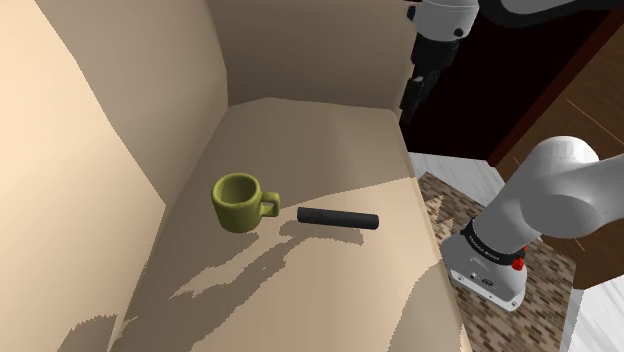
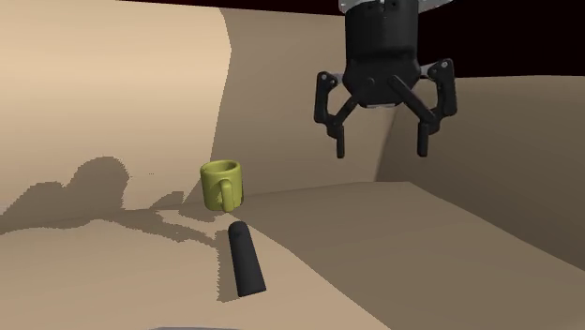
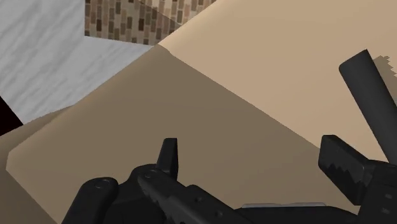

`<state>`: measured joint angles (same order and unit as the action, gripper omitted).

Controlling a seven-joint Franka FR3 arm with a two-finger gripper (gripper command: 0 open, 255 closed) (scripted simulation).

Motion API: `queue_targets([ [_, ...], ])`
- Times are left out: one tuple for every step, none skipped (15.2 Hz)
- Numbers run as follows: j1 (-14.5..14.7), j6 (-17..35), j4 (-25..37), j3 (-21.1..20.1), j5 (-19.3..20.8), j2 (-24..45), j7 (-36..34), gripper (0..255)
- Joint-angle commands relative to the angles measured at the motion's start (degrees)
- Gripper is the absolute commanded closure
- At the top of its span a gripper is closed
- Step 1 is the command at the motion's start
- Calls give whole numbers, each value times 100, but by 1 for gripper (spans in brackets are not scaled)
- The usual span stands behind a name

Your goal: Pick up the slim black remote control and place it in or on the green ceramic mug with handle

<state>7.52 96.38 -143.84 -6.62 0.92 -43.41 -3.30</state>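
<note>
A slim black remote [image 1: 338, 218] lies flat on the beige tabletop [image 1: 300, 290], a short gap to the shoulder view's right of an olive-green mug [image 1: 240, 202]. The mug stands upright with its handle turned toward the remote. The second exterior view has the remote [image 2: 246, 260] in front of the mug [image 2: 221, 184]. My black gripper [image 2: 380, 142] hangs high above the table, open, with nothing between its fingers. It hovers over the table's far right corner in the shoulder view [image 1: 411, 100], well away from both objects. One end of the remote [image 3: 375, 95] lies beyond the right fingertip [image 3: 343, 162].
Beige walls [image 1: 110, 110] close the table on the shoulder view's left and back. Past the table's right edge lie a brick-patterned rug [image 1: 455, 205] and pale floor. My white arm [image 1: 560, 195] rises from the stand at lower right.
</note>
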Motion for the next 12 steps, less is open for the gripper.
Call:
queue_targets([
  [177,299,-140,-93,-155,123,69,0],
  [262,469,-230,-135,-226,189,111,0],
  [347,640,-315,-178,-297,261,155,0],
  [433,812,-396,-222,-368,337,200,0],
  [519,985,-471,-268,-440,419,246,0],
  [606,1159,-542,-315,-512,507,292,0],
  [694,1334,-608,-363,-585,600,340,0],
  [784,1511,-669,-411,-657,698,389,0],
  [874,1688,-726,-460,-729,802,438,0],
  [964,1866,-777,-510,-801,911,489,0],
  [1054,2045,-822,-562,-874,1025,541,0],
  [1144,2224,-863,-614,-947,1144,595,0],
])
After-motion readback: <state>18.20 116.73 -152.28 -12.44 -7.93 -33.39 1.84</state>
